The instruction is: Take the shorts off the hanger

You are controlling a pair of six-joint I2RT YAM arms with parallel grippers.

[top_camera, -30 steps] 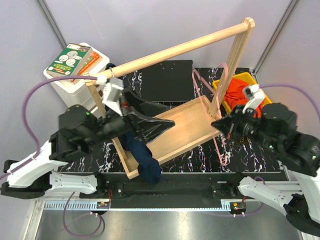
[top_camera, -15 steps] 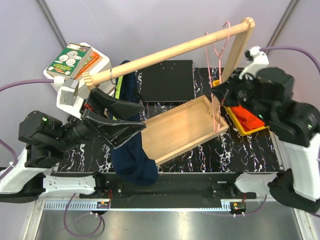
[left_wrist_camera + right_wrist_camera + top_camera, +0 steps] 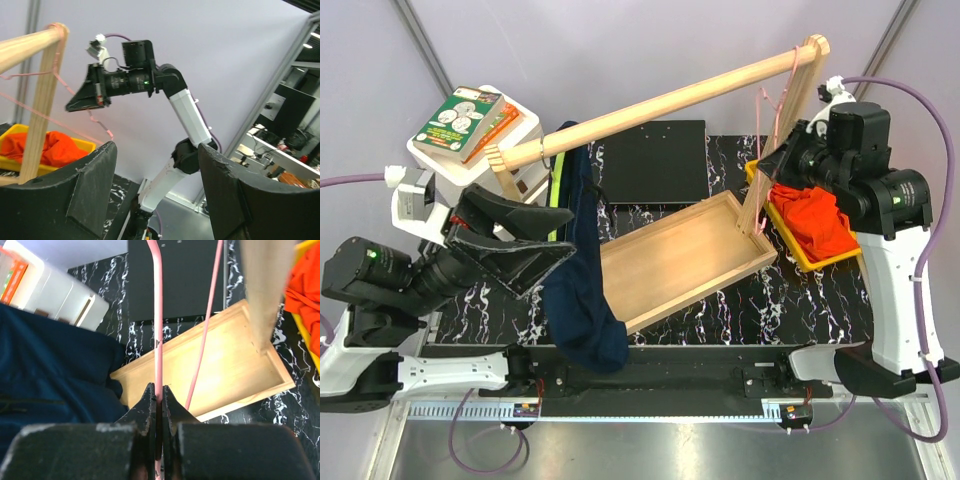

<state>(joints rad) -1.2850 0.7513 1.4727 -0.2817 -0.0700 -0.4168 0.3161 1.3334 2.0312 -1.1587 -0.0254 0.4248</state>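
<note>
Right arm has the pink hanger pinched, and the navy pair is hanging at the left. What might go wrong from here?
1. The right gripper is shut on the thin pink hanger, whose hook sits over the rail; a hard pull may drag or tip it.
2. The navy shorts droop past the near edge of the table, and the left gripper is open and holds nothing; if they slip off the rail, they may drop out of reach.

I've got clear air left of the rack around my left gripper (image 3: 558,238). Navy shorts (image 3: 578,300) hang in the way, wooden rail (image 3: 660,100) overhead, tray (image 3: 685,258) underneath. Upright post (image 3: 782,130) and pink hanger (image 3: 775,95) block the right end.
</note>
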